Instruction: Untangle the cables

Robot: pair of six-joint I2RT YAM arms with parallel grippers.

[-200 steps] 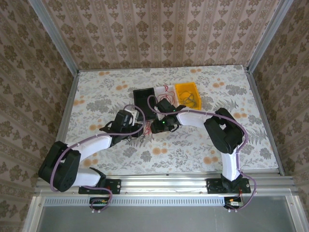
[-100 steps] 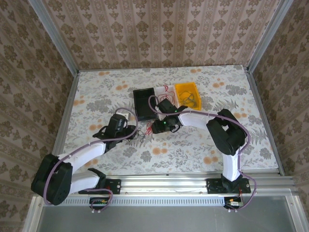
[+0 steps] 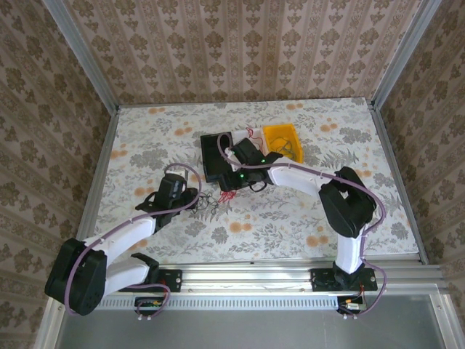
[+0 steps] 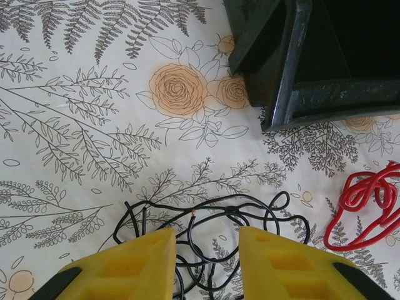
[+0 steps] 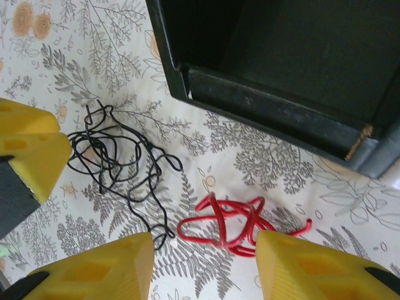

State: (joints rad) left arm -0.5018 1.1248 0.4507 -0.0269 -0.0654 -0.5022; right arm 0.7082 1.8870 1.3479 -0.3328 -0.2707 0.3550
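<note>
1. On my left wrist feed the left gripper (image 4: 206, 232) is partly open and holds nothing. Its two yellow fingers (image 4: 134, 265) stand either side of the black cable (image 4: 215, 228).
2. The black cable is a loose tangle of thin loops lying flat on the floral tablecloth (image 3: 290, 211), just short of the black bin (image 4: 312, 56).
3. The red cable (image 4: 365, 206) lies bunched just to the right of the black one. I see a small gap between them, so they look apart.
4. On the right wrist feed the right gripper (image 5: 205, 237) is also only about half open and grips nothing. The red cable (image 5: 231, 228) sits on the cloth between its fingertips, just ahead of them.
5. From overhead, both grippers meet over the two cables in front of the black bin (image 3: 216, 155). The yellow bin (image 3: 282, 140) stands to its right with thin wires in it that I cannot make out clearly.
</note>
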